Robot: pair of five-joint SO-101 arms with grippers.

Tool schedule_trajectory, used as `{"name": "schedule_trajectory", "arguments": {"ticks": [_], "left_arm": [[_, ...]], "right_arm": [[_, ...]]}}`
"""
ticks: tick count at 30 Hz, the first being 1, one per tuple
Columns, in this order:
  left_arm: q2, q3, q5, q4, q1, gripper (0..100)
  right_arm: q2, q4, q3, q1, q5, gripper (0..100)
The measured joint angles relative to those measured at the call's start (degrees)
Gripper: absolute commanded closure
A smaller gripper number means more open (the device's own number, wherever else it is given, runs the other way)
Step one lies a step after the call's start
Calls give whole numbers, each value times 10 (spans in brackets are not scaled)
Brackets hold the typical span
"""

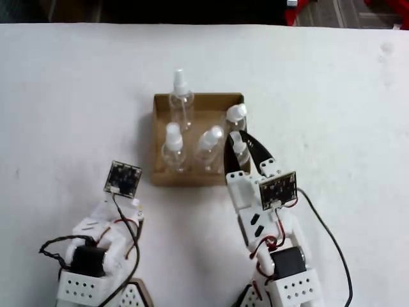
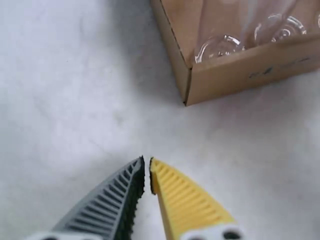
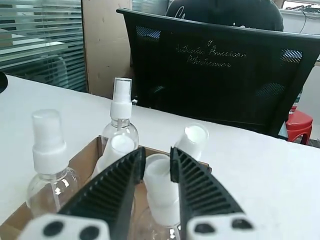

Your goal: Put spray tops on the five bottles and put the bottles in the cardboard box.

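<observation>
The white table (image 1: 332,96) has a dark mesh chair (image 3: 225,75) beyond it. The cardboard box (image 1: 157,141) holds all five bottles (image 1: 181,105), tops fitted. The right gripper (image 3: 157,156) has its jaws narrowed onto the spray top (image 3: 161,192) of the bottle at the box's corner nearest that arm. The left gripper (image 2: 147,165), jaws closed and empty, hangs off the box's other near corner. To finish cleanly, the right jaws should open wide, then rise straight up so the neighbouring bottles stay standing.

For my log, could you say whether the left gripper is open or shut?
Shut: the left gripper has its fingers pressed together, holding nothing.
</observation>
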Motion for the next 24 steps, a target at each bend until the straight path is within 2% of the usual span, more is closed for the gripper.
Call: {"name": "schedule_trajectory", "arguments": {"ticks": [3,15,24], "left_arm": [[0,0,0,0,0,976],[0,0,0,0,0,976],[0,0,0,0,0,976]], "right_arm": [[0,1,1,-4,0,875],[8,15,-22,-4,0,877],[8,151,-229,43,0,875]]}}
